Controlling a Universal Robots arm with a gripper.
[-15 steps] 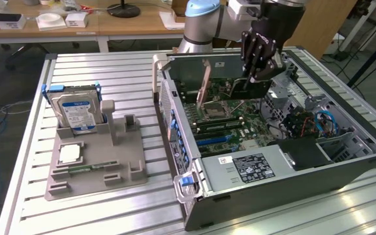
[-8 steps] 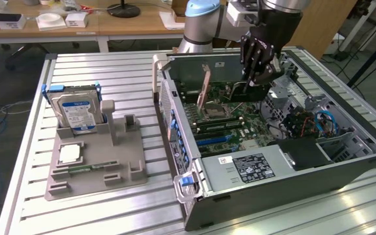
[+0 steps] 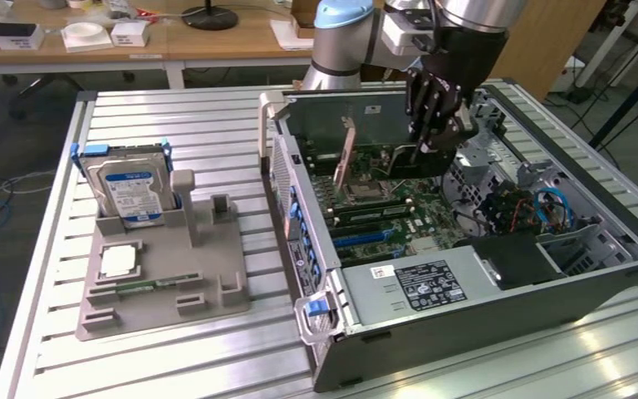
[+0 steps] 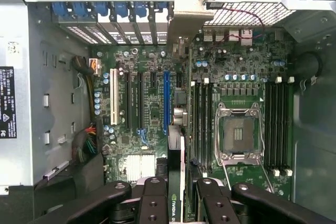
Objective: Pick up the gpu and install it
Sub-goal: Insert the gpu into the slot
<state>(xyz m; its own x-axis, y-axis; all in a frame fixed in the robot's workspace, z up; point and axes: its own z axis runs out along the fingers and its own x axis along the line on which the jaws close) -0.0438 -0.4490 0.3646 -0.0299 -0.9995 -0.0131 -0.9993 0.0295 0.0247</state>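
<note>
Claw [image 3: 435, 133] hanging inside open computer case [image 3: 497, 320], fingers [image 4: 152, 200] clamping on gpu [image 4: 176, 150] from both sides. Gpu sitting edge-on in grip, running forward from claw toward blue latches [image 4: 97, 10] at case rear wall. Motherboard [image 4: 142, 103] lying directly below claw; card lining up close beside blue slot [image 4: 166, 100]. Contact with board: cannot tell. CPU socket [image 4: 239, 135] lying just beside claw. Hard drive [image 3: 130, 187] standing in grey holder [image 3: 164, 283] on bench [image 3: 186, 125], well apart from claw.
</note>
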